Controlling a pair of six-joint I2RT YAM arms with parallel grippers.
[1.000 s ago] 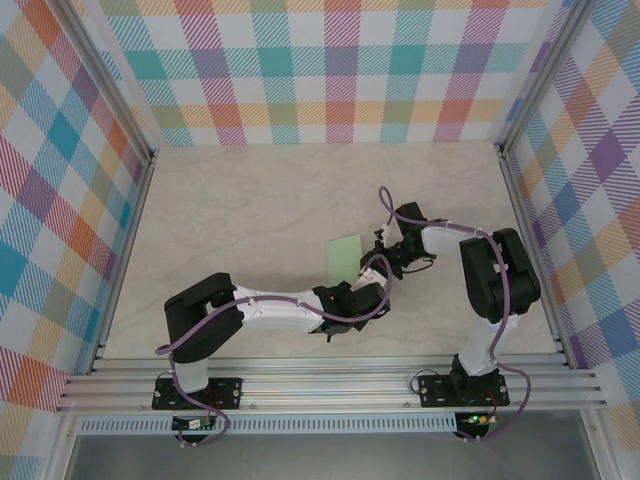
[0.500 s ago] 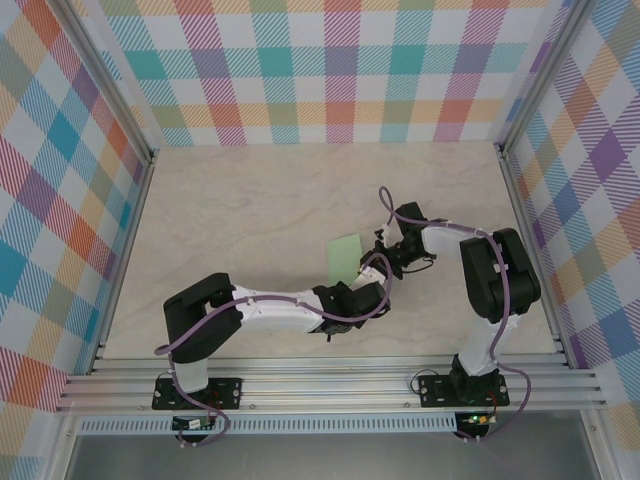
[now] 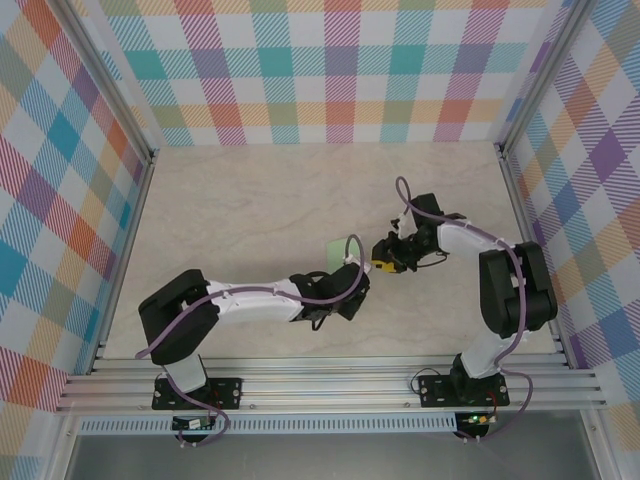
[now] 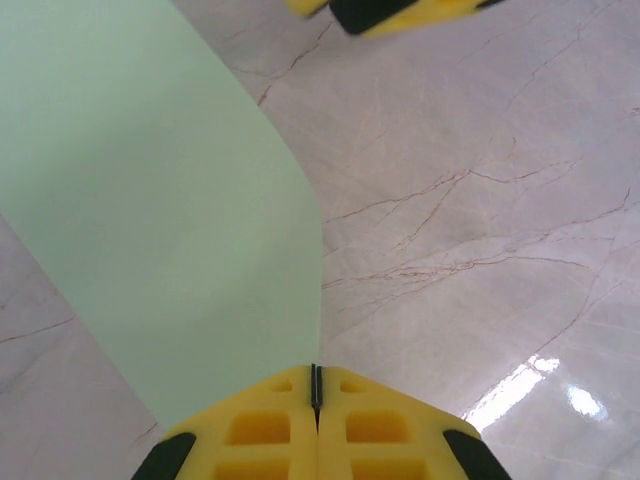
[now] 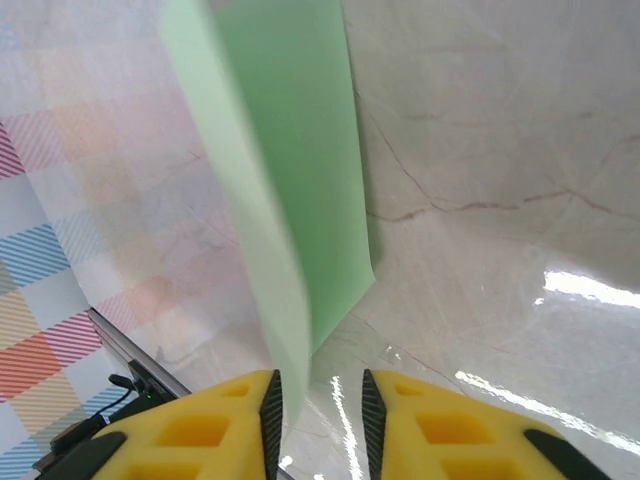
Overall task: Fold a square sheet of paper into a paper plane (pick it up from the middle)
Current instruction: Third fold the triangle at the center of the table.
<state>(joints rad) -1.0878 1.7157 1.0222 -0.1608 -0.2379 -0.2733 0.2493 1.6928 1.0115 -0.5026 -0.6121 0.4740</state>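
Note:
The square sheet of paper (image 4: 160, 200), pale green and unfolded, curves up off the marble table. My left gripper (image 4: 316, 385) is shut on its near edge, the yellow fingers pressed together. In the top view the sheet (image 3: 338, 247) stands just beyond the left gripper (image 3: 352, 272). My right gripper (image 3: 381, 257) is close on the sheet's right side. In the right wrist view the right gripper (image 5: 318, 405) is open, and the sheet (image 5: 290, 150) hangs with its blurred near edge beside the left pad, not clamped. The right gripper's fingertips (image 4: 400, 12) show at the top of the left wrist view.
The marble table (image 3: 250, 200) is walled by plaid panels at the back (image 3: 330, 70) and both sides. An aluminium rail (image 3: 330, 385) runs along the near edge by the arm bases. Both arms meet near the table's middle.
The left gripper has shut on the sheet and the left arm has drawn slightly leftward. The right gripper has opened off the sheet and backed a little to the right.

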